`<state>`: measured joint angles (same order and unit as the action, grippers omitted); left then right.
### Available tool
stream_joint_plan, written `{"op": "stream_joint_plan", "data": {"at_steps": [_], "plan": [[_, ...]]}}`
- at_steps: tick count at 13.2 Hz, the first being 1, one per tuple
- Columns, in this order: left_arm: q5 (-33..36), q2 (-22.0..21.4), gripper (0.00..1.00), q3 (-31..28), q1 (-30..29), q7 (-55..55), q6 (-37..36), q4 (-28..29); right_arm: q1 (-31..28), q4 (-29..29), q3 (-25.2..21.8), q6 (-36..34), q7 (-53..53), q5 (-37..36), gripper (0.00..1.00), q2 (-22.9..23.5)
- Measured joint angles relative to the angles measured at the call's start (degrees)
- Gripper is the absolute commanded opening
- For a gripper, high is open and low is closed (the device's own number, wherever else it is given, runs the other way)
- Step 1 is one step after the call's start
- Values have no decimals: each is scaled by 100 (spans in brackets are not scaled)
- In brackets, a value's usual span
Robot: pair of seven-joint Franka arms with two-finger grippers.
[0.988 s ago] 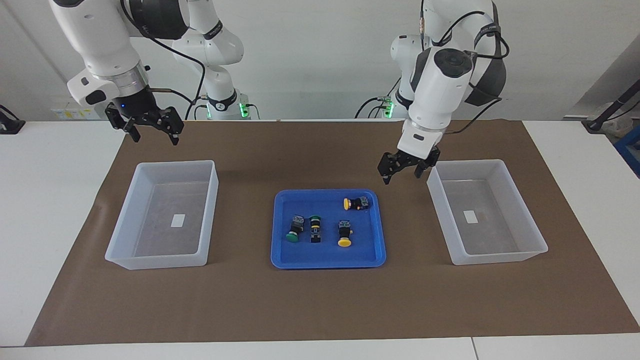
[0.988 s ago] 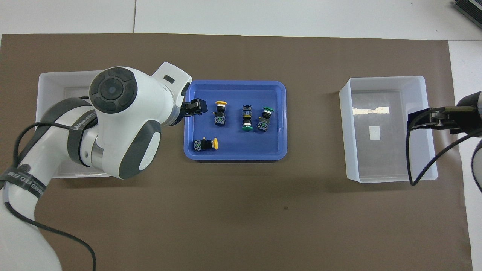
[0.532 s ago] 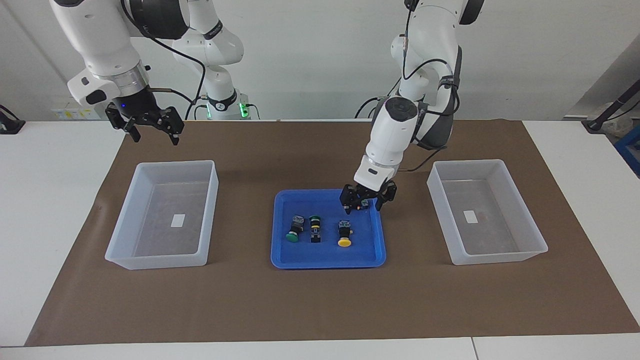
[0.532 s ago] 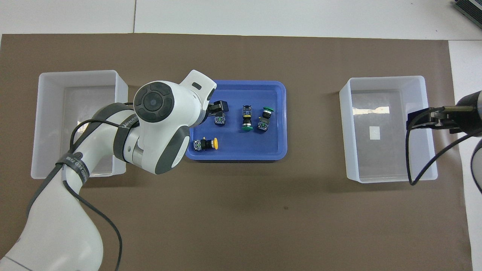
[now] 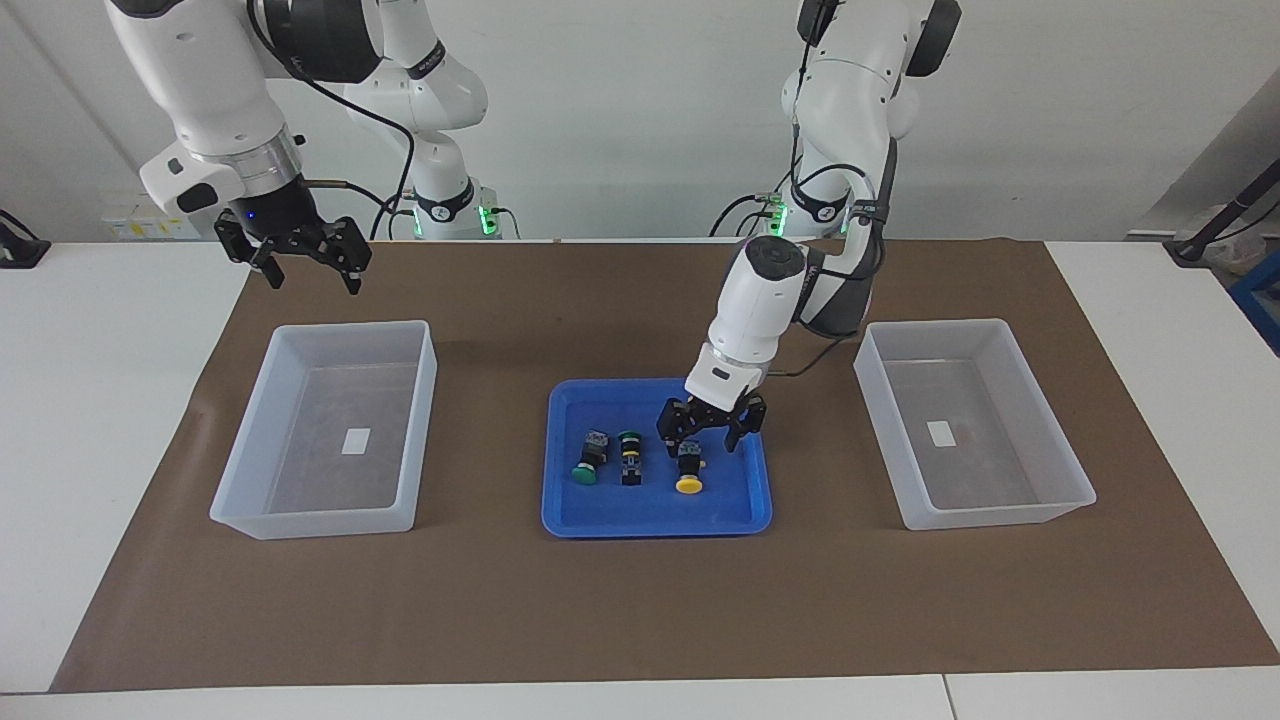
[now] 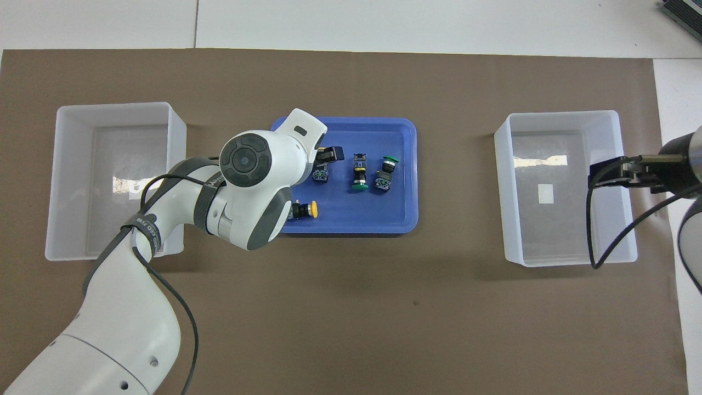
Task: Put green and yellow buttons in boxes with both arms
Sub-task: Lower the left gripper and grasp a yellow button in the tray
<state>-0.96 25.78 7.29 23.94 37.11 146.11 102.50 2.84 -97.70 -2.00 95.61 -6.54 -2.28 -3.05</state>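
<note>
Four small push-button switches lie in the shallow blue plastic tray (image 5: 560, 455) that we see at the middle of the brown paper mat (image 5: 640, 600), between two translucent white plastic boxes. Each switch has a black body with a grey-blue terminal end and a round cap.

One yellow-capped switch (image 5: 688, 469) lies with its cap pointing away from the robots. The other yellow-capped switch (image 6: 305, 209) lies crosswise in the part of the tray nearer the robots – in the facing view the left arm hides it, and from overhead only its cap end shows past the arm. The two green-capped switches sit side by side toward the right arm's end of the tray: one (image 5: 587, 460) points its cap away from the robots, the other (image 5: 630, 456) points its cap toward them.

The black two-finger left gripper (image 5: 708, 436) hangs low over the tray, its fingers spread apart and holding nothing, directly above the terminal end of the first yellow switch. We cannot tell whether a fingertip touches it.

The black two-finger right gripper (image 5: 308, 270) waits in the air over the mat's edge, by the box at the right arm's end (image 5: 250, 470) – its fingers are parted and empty. The box at the left arm's end (image 5: 1060, 455) holds only a small white label.
</note>
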Motion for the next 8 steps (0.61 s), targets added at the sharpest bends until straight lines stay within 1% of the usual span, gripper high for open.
{"op": "stream_joint_plan", "data": {"at_steps": [4,6,8], "plan": [[2,173,88,13,52,-2,199,10,0,-21,0,1,0,0,100,-17],[2,202,79,13,91,-3,255,59,0,-32,0,1,0,0,100,-24],[2,203,74,13,122,-3,265,101,0,-48,0,1,0,0,100,-26]]}}
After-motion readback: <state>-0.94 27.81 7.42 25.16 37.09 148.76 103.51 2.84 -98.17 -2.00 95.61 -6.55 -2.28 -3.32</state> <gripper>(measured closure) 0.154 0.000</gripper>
